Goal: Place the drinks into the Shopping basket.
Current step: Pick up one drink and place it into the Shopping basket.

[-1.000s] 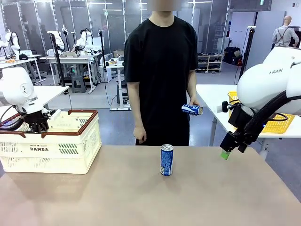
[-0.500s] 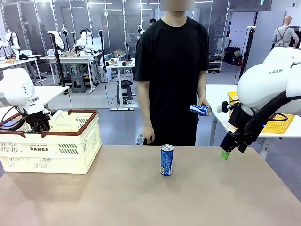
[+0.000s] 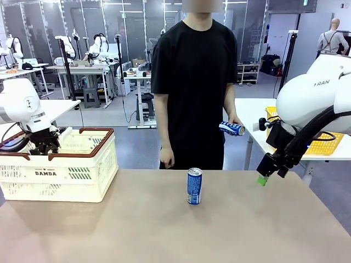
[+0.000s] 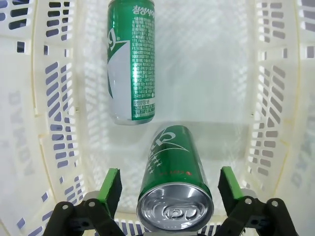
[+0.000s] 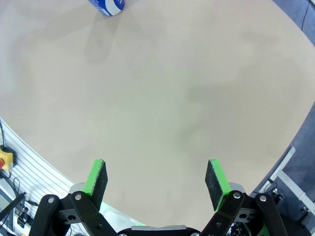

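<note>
Inside the basket (image 3: 88,164) at left, the left gripper (image 4: 170,173) gapes clear of a green can (image 4: 170,152) beside a second green can (image 4: 132,59), seemingly the release step; next, the spread, empty right gripper (image 5: 155,179) should grasp the blue can (image 3: 194,186) at centre.

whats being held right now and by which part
Neither gripper holds anything: the left gripper stands open around a loose green can, and the right gripper is open. The person's hand grips a blue can near one end.

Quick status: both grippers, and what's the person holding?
Left gripper: open, pads clear of the green can between them.
Right gripper: open, empty.
Person's raised hand: holding a blue and white can.
</note>
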### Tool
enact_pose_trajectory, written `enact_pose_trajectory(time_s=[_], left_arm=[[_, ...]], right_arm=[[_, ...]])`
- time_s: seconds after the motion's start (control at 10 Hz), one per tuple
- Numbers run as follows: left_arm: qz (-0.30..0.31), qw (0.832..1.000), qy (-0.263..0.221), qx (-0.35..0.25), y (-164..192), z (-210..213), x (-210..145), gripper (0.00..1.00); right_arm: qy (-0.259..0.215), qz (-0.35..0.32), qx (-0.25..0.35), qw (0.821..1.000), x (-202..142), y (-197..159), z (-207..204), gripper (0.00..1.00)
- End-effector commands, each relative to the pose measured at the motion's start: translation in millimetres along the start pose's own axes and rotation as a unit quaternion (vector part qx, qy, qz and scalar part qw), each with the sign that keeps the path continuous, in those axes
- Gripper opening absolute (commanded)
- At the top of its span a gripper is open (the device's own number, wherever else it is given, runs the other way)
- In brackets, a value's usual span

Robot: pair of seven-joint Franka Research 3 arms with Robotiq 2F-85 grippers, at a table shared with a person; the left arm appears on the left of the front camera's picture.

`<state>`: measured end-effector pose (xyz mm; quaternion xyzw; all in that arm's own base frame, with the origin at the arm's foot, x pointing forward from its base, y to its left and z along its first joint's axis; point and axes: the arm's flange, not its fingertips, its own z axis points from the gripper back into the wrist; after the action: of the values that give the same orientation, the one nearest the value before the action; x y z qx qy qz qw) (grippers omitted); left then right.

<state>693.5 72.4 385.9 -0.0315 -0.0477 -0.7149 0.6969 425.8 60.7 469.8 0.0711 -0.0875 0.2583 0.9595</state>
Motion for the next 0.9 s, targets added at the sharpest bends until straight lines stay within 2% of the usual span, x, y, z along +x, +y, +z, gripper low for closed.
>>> enact_pose_trajectory(time_s=[0.0,0.8], left_arm=[[-0.009,1.000,-0.010,0.002,-3,10,-3,1.00],[-0.027,0.999,-0.003,0.023,-22,90,5,1.00]], right_arm=[[0.004,0.004,-0.003,1.000,0,-1,1,1.00],[0.004,0.004,-0.003,1.000,0,-1,1,1.00]])
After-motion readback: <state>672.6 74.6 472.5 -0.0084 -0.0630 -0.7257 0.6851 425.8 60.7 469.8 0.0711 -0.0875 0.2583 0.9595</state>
